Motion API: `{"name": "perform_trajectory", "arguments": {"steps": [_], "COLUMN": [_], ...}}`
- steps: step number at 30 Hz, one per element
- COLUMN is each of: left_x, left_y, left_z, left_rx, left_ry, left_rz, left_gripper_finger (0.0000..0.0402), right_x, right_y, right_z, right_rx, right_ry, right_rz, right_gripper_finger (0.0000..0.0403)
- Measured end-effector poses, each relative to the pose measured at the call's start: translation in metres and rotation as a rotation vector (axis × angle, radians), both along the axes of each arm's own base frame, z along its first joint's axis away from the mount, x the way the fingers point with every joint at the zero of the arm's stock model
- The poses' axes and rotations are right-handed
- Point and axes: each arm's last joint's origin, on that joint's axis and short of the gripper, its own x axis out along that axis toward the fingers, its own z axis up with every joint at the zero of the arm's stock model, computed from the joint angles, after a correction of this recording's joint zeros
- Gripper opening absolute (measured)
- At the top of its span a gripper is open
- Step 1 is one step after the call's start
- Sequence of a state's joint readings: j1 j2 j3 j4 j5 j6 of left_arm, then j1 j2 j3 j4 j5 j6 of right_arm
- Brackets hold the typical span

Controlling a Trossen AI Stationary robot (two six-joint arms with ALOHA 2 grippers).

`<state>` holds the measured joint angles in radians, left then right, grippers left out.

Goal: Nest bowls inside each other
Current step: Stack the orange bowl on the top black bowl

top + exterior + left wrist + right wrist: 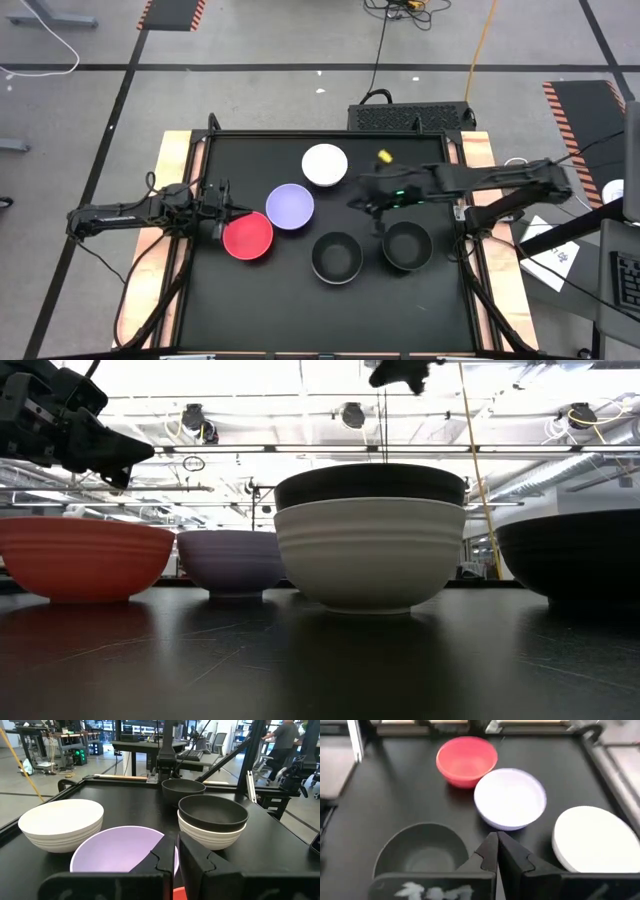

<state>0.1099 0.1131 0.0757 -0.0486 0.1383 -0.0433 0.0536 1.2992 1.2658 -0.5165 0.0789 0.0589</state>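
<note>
Six bowls are out on the black bench (200,300), though from above only five circles show, since one pair is already stacked. Farthest left, the left gripper (222,208) hangs just above the near rim of the red bowl (248,237); its fingers (165,857) are pressed together with nothing between them. The lavender bowl (290,206) sits touching the red one, or very nearly, up and to its right. Farther back stands a lone white bowl (325,165), close to the lavender one but apart from it. Toward the front, near the middle of the bench, a black bowl (336,257) sits nested inside a second white bowl (370,555), whose ribbed wall shows clearly from table height with the black rim poking out above it. Just right of that stack is the other black bowl (407,246), on its own and empty. The right gripper (378,212) hovers above the bench between the lavender bowl and this last black bowl, off its back-left rim. Its fingers (492,851) look closed and empty-handed, though the wrist picture is soft enough that I would not swear to a hair's gap.
</note>
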Motion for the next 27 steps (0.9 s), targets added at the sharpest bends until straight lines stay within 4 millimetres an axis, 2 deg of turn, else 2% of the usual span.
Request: {"name": "perform_trajectory", "arguments": {"steps": [9,16,20,27], "left_x": [0.0,0.0,0.0,0.0], "left_y": [0.0,0.0,0.0,0.0], "left_z": [0.0,0.0,0.0,0.0], "left_rx": [0.001,0.0,-0.003,-0.003], "left_ry": [0.0,-0.001,0.0,-0.001], "left_rz": [0.006,0.007,0.007,0.008], "left_gripper_finger": [0.0026,0.0026,0.0026,0.0026], "right_x": [-0.076,-0.122,-0.137,-0.147], "right_y": [-0.005,-0.008,-0.009,-0.009], "right_z": [-0.011,-0.036,-0.054,-0.082], "right_rx": [0.01,-0.024,-0.007,-0.019], "right_ry": [-0.201,-0.31,-0.365,-0.37], "right_rz": [-0.037,-0.042,-0.05,-0.024], "right_gripper_finger": [0.0,0.0,0.0,0.0]}}
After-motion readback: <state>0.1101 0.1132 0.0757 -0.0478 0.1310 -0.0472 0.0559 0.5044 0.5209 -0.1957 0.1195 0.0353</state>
